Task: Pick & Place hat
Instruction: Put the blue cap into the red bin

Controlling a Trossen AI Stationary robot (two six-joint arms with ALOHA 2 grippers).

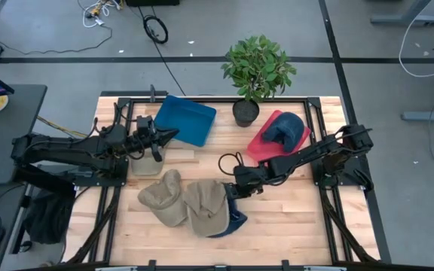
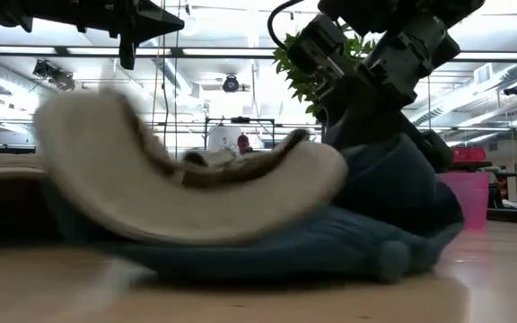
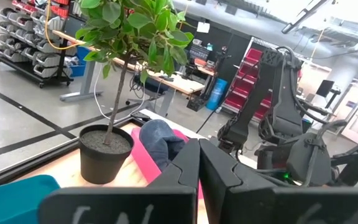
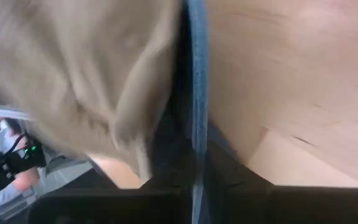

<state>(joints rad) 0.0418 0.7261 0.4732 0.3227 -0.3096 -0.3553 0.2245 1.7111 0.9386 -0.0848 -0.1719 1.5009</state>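
A dark blue hat [image 1: 234, 219] lies on the table's near middle, mostly covered by a tan hat [image 1: 206, 205] that rests on it; in the low view the tan hat [image 2: 178, 193] sits over the blue hat [image 2: 393, 215]. A second tan hat [image 1: 163, 197] lies just to the left. My right gripper [image 1: 234, 193] reaches in from the right and is shut on the blue hat. My left gripper [image 1: 168, 138] waits shut above the table's left part, by a blue tray [image 1: 187, 119]. Another blue hat [image 1: 281, 129] rests on a pink tray [image 1: 266, 144]. My right gripper [image 4: 194, 186] pinches the thin edge of the blue hat [image 4: 196, 127] between its two fingers, slanting down from the table's right and far side. The blue hat's underside [image 2: 330, 256] rests on the table, with the tan hat [image 4: 86, 74] lying against it beside the fingers.
A potted plant [image 1: 256, 71] stands at the table's far edge between the blue tray and the pink tray. A black cable loop [image 1: 228, 160] lies near my right arm. Bare wood shows along the near right part of the table [image 1: 292, 218].
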